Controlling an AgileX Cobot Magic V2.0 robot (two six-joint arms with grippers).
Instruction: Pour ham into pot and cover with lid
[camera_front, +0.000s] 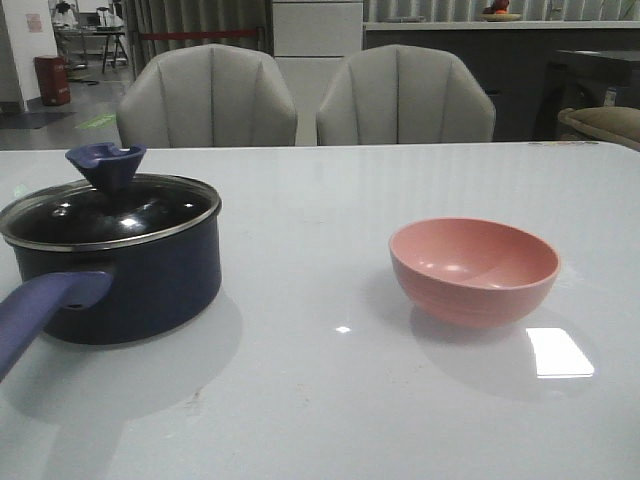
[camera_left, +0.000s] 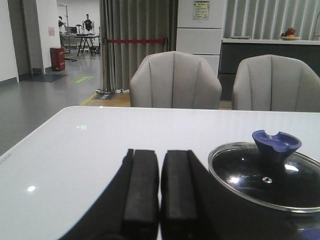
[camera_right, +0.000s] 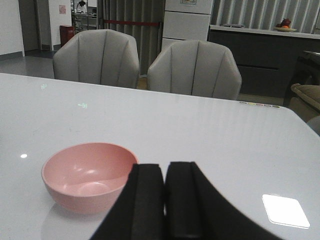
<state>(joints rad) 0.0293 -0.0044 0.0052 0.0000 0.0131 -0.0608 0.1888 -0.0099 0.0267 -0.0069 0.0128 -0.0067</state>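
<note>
While the pot (camera_front: 120, 275) sits on the left side of the white counter (camera_front: 330, 400), the lid (camera_front: 110, 215) rests flat on top of it, and its blue knob (camera_front: 106, 165) points up. The pot's long blue handle (camera_front: 45, 310) sticks out toward the near left edge. The pink bowl (camera_front: 473, 270) stands upright on the right side, well apart from the pot. No ham shows inside the bowl, and the lid hides the inside of the pot.

The left claw (camera_left: 160, 187) is clenched with nothing in it, near the pot and not touching the lid (camera_left: 265, 175). The right claw (camera_right: 164, 197) is clenched on nothing too, short of the bowl (camera_right: 87, 175) and well above the counter. Two grey chairs (camera_front: 300, 95) stand behind the far edge of the counter.
</note>
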